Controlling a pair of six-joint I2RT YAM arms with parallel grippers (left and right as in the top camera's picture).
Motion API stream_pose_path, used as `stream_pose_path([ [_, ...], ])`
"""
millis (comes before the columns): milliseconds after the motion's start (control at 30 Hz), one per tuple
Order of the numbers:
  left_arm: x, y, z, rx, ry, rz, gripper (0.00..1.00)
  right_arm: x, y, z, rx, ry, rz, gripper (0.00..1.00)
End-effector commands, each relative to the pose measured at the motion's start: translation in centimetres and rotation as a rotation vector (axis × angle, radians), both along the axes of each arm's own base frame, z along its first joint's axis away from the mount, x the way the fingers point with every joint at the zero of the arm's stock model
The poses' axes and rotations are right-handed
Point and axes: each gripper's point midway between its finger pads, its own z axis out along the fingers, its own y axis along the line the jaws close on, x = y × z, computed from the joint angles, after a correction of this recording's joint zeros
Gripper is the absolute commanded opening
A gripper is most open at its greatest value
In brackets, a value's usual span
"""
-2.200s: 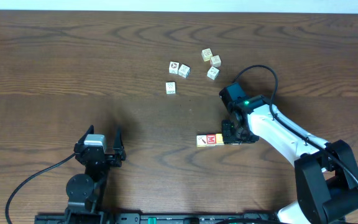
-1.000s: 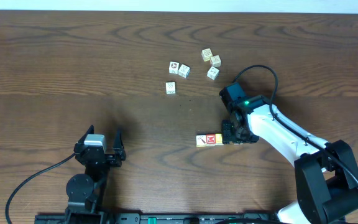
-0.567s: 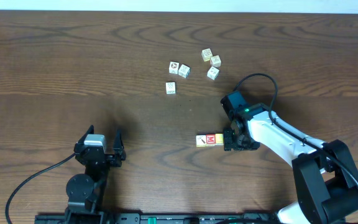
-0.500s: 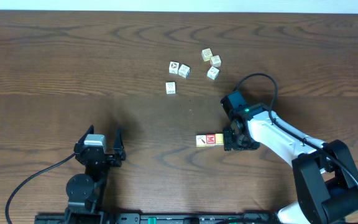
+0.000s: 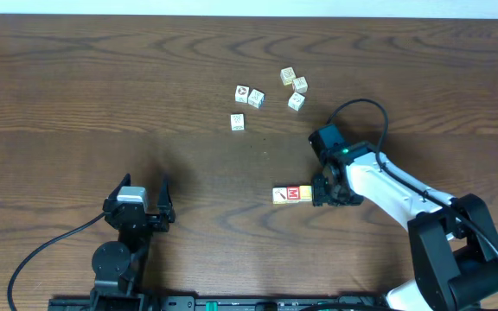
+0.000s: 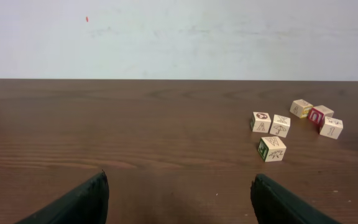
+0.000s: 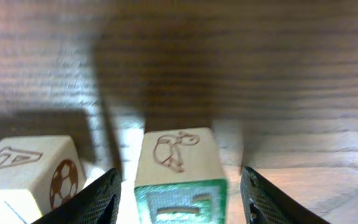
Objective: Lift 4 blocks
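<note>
— Overhead?
— The blocks (image 5: pixel 290 194) lie in a row right of centre, open table (image 5: pixel 76 86) around them; the right gripper (image 5: pixel 325 192) covers the row's right end, the left gripper (image 5: pixel 145 187) well apart
— Left wrist?
— Fingers (image 6: pixel 73 202) wide, open wood ahead; cream cubes (image 6: pixel 291 127) off to the right
— Right wrist?
— Fingers (image 7: pixel 95 199) straddle the green block (image 7: pixel 180 165), a narrow gap each side, not touching

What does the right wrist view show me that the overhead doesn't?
Only right wrist: the green-faced block sits between the right end effector's fingers, a gap either side, beside a block with a football picture. Only overhead: the red lettered block, six loose cubes farther off, and the open left end effector. Both: the right end effector down at the wooden table.
</note>
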Motion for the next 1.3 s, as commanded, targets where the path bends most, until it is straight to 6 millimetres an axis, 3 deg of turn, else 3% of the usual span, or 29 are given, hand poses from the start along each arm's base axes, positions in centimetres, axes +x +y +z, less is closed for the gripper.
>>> stream_pose_path([
  [0, -0.1, 0.2, -1.6, 0.002, 0.052, 0.014, 0.73, 1.6, -0.4, 0.9, -0.007, -0.045, -0.009, 0.60],
  [367, -0.1, 0.2, -1.6, 0.002, 0.052, 0.014, 0.73, 4.2, 0.7, 2.4, 0.053, -0.110, 0.024, 0.62],
  [533, -0.1, 0.2, -1.6, 0.002, 0.052, 0.014, 0.73, 5.6, 0.1, 2.9, 0.053, -0.152, -0.002, 0.61],
  [567, -0.1, 0.2, -1.6, 0.002, 0.052, 0.014, 0.73, 5.8, -0.2, 2.9, 0.052, -0.156, -0.013, 0.57],
  [733, -0.1, 0.2, -1.6, 0.002, 0.052, 0.014, 0.73, 5.7, -1.9, 2.9, 0.040, -0.136, -0.063, 0.22],
  [833, -0.1, 0.2, -1.6, 0.002, 0.052, 0.014, 0.74, 4.9, -3.1, 2.7, 0.025, -0.097, -0.092, 0.09],
  [933, -0.1, 0.2, -1.6, 0.002, 0.052, 0.014, 0.73, 3.8, -3.7, 2.6, 0.009, -0.047, -0.103, 0.02],
  [1267, -0.1, 0.2, -1.6, 0.002, 0.052, 0.014, 0.73, 1.6, -3.0, 2.3, 0.022, 0.032, -0.078, 0.02],
])
